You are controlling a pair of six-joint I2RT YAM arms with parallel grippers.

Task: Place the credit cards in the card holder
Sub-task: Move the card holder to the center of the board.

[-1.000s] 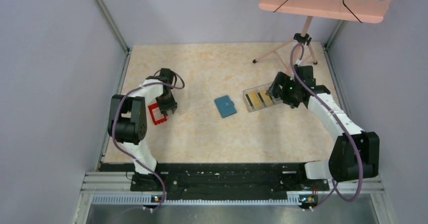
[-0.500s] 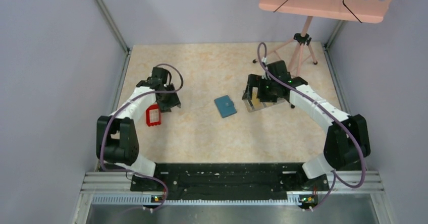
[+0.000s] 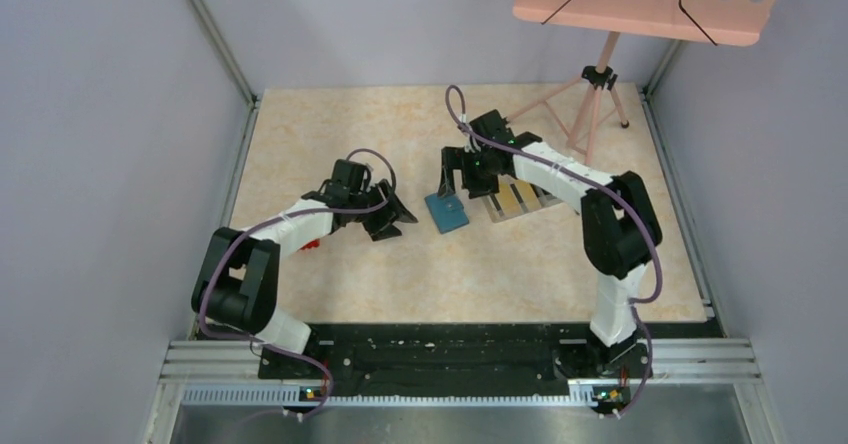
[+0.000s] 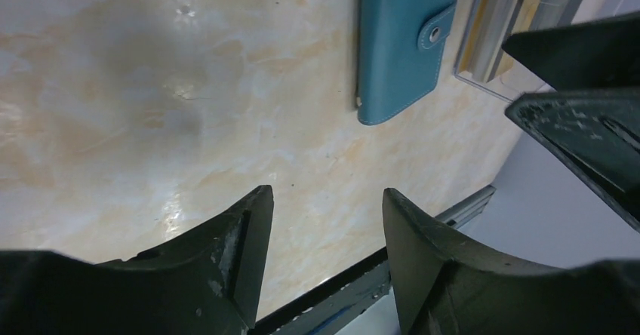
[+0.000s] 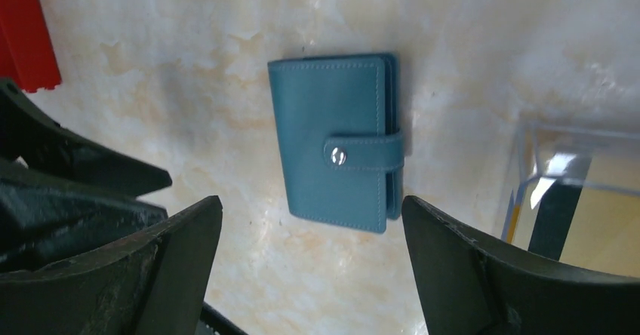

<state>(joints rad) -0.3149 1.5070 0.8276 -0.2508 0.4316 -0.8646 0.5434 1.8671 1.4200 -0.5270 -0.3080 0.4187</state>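
The teal card holder (image 3: 446, 210) (image 4: 400, 41) (image 5: 340, 142) lies shut flat on the table, its strap snapped. The gold and black credit cards (image 3: 518, 198) (image 4: 502, 18) (image 5: 604, 237) lie in a clear plastic box just right of it. My right gripper (image 3: 455, 177) (image 5: 311, 203) hangs open just over the holder's far edge, with nothing between its fingers. A short way left of the holder, my left gripper (image 3: 398, 218) (image 4: 324, 195) stands open, empty and apart from it.
The clear box (image 3: 515, 204) (image 5: 581, 161) sits beside the holder. A small red object (image 3: 308, 244) (image 5: 26, 33) lies at the left, behind my left arm. A pink music stand (image 3: 600, 74) has its legs on the table's far right corner.
Both arms swung toward the middle. My left gripper left the red object and opened wider. My right gripper moved from the clear box to the card holder.
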